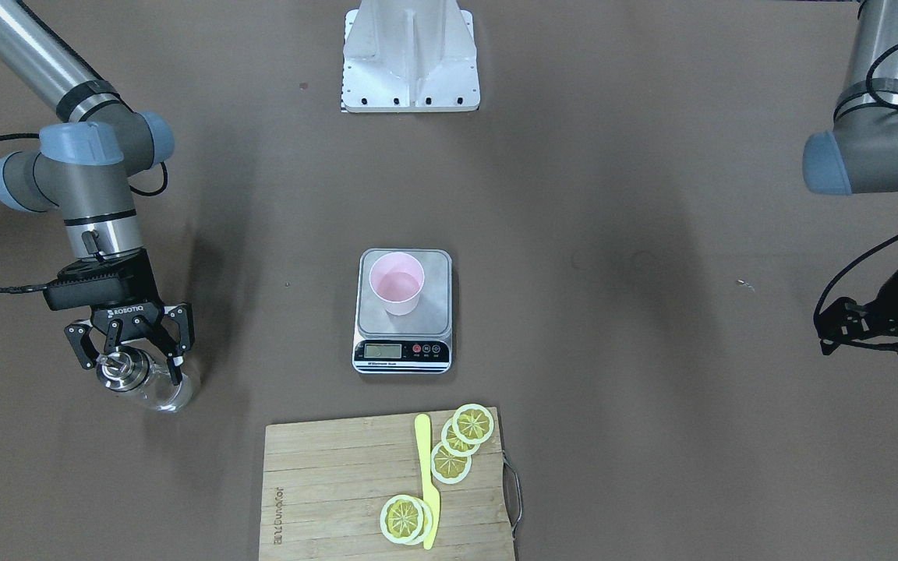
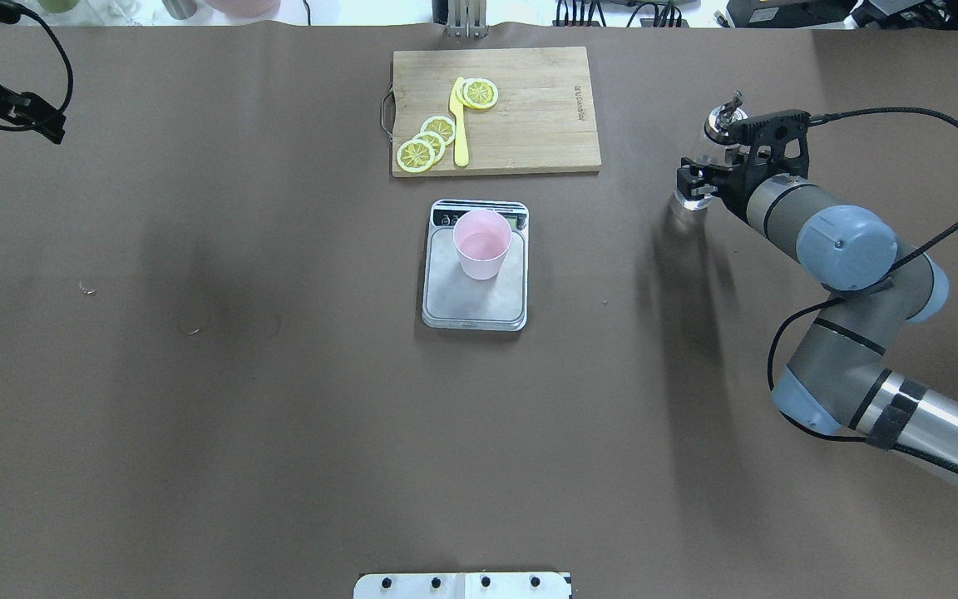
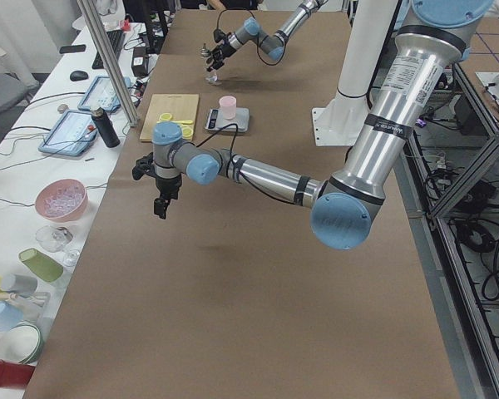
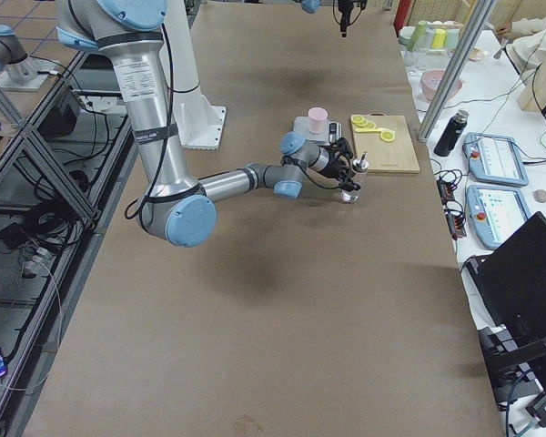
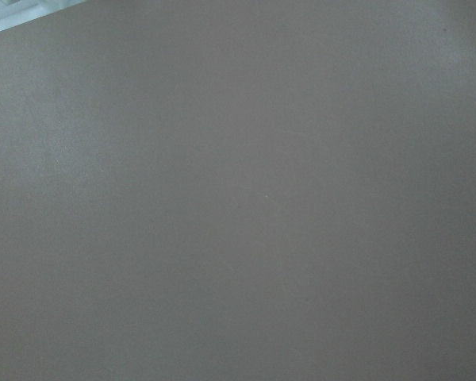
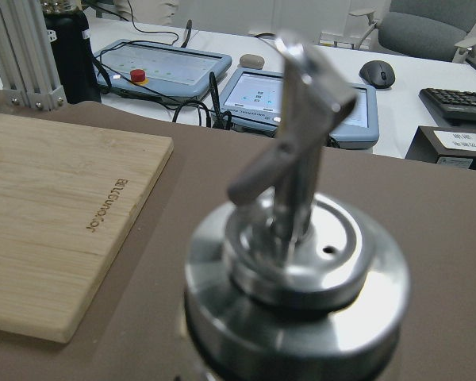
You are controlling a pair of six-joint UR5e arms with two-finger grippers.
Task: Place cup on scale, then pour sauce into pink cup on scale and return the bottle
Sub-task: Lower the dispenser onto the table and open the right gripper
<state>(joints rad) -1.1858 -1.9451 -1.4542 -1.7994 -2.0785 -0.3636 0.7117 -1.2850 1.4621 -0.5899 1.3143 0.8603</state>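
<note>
1. A bamboo cutting board (image 1: pixel 332 475) lies at 6 o'clock on the brown table cover (image 1: pixel 652 389) in the front-facing view, with its metal handle (image 1: pixel 513 495) at the board's 3 o'clock.
2. A yellow knife (image 1: pixel 426 483) lies on the board along its 12-to-6 line.
3. Three overlapping lemon slices (image 1: pixel 450 463) sit at the board's 2 o'clock, and two more (image 1: pixel 402 517) at 5 o'clock.
4. In the left-end view, a pink bowl (image 3: pixel 61 199) sits at 9 o'clock on the side bench.

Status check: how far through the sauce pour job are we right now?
Done: the pink cup stands on the scale. In hand: the right gripper has its jaws either side of the bottle, well away from the scale; clamped or not, I cannot tell. Whether sauce is already in the cup is unclear, so the pour and return may remain.
</note>
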